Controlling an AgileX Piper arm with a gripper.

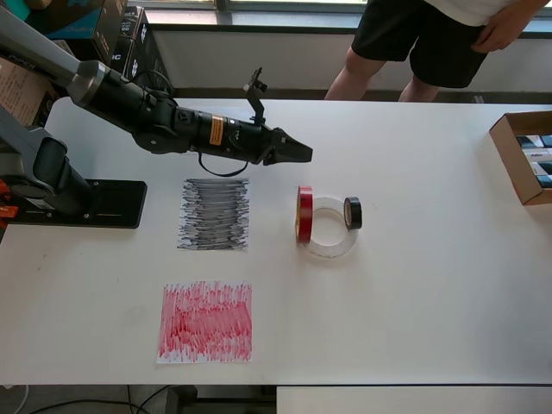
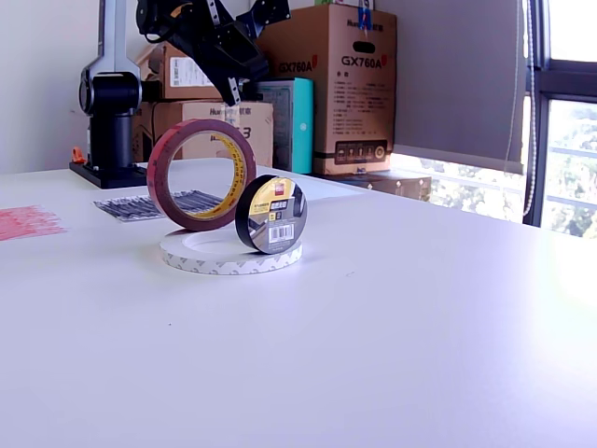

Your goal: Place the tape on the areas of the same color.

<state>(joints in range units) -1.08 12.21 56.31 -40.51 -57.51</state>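
Three rolls of tape sit together near the table's middle. The white ring (image 1: 332, 248) (image 2: 230, 259) lies flat. The red roll (image 1: 304, 214) (image 2: 201, 175) stands on edge at the ring's overhead-left side. The small black roll (image 1: 353, 212) (image 2: 270, 215) stands on edge at its right side. The black scribbled area (image 1: 214, 214) (image 2: 154, 205) lies left of them, and the red scribbled area (image 1: 205, 322) (image 2: 26, 222) lies nearer the front edge. My gripper (image 1: 304, 154) (image 2: 235, 75) hovers in the air behind the rolls, empty, with its fingers together and no gap showing.
The arm's black base plate (image 1: 86, 203) sits at the overhead view's left. An open cardboard box (image 1: 522, 155) rests at the right edge. A person (image 1: 423, 39) stands at the far side. Stacked cartons (image 2: 326, 84) fill the exterior view's background.
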